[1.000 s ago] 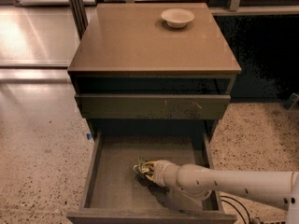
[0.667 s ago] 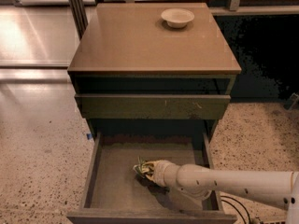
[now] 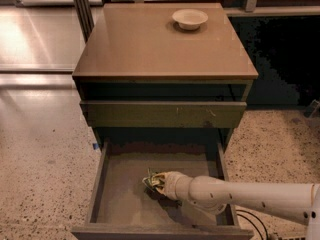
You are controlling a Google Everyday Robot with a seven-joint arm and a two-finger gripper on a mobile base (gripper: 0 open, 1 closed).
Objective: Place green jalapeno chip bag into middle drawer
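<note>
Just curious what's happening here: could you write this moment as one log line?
end effector: in drawer, at bag | bag: in drawer | bowl: on cabinet

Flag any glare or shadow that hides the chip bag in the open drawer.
Camera view: strong glare on the floor at upper left; middle drawer dim, with the arm casting shadow under the gripper, which sits low inside it at the green jalapeno chip bag; bag partly visible, its print catching light.

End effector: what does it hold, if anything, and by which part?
The green jalapeno chip bag meets the tip of the end effector inside the middle drawer; whether it is gripped cannot be told.
</note>
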